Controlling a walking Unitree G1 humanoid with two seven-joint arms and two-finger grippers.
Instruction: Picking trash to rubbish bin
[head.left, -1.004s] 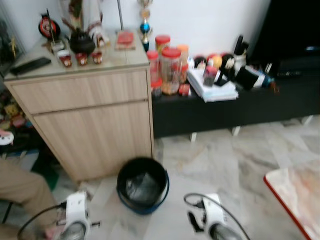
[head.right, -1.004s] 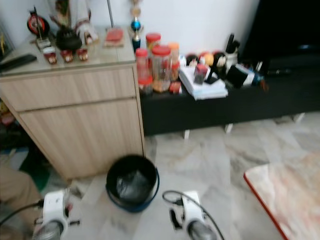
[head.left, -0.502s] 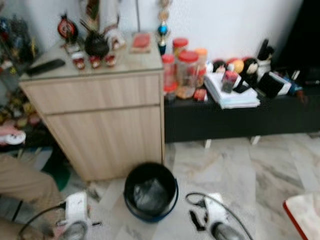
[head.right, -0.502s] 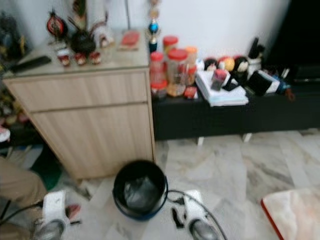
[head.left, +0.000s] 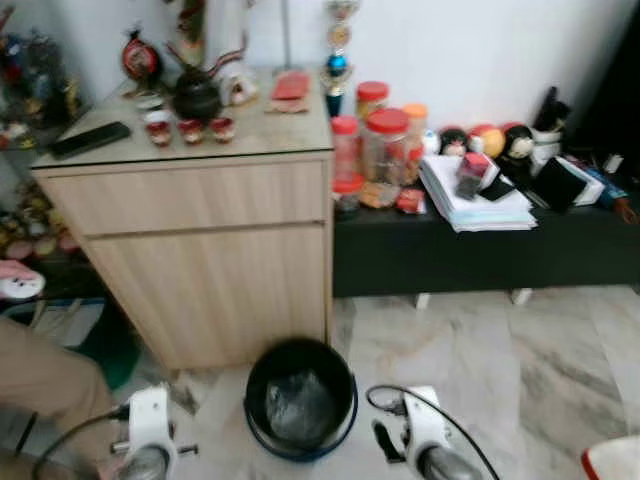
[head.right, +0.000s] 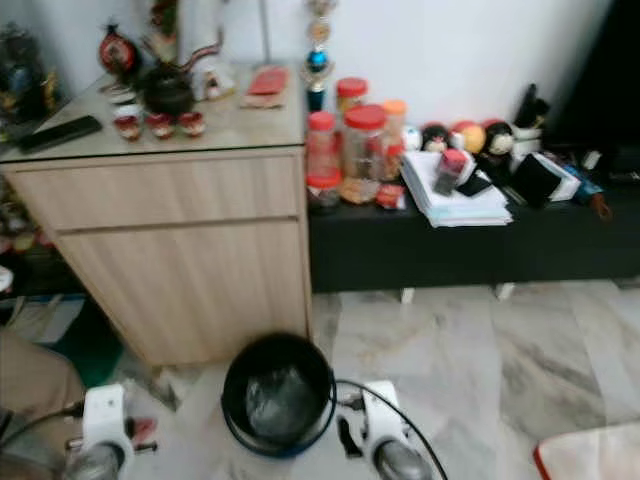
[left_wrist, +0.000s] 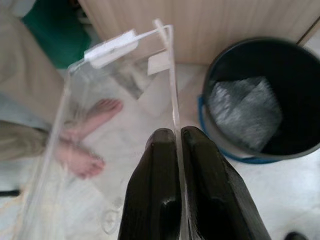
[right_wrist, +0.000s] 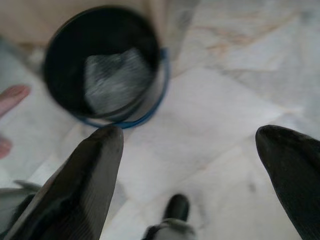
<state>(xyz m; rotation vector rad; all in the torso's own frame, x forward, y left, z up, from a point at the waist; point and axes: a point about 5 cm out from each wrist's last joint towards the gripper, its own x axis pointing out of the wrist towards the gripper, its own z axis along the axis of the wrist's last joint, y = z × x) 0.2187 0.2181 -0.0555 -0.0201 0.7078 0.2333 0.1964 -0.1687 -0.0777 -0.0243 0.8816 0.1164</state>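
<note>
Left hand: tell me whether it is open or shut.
Shut. The left hand has both black fingers pressed onto the edge of a clear plastic box.

black bin (head.left: 300, 400), wooden cabinet (head.left: 205, 260)

Marble floor (head.left: 470, 350) carries the black bin (head.left: 300, 398), just ahead between both grippers, with the wooden cabinet (head.left: 205, 250) standing beyond.

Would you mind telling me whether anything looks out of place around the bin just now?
Yes: a person's bare feet stand on the floor close beside the rubbish bin, right under the clear plastic container that the left hand has pinched.
</note>
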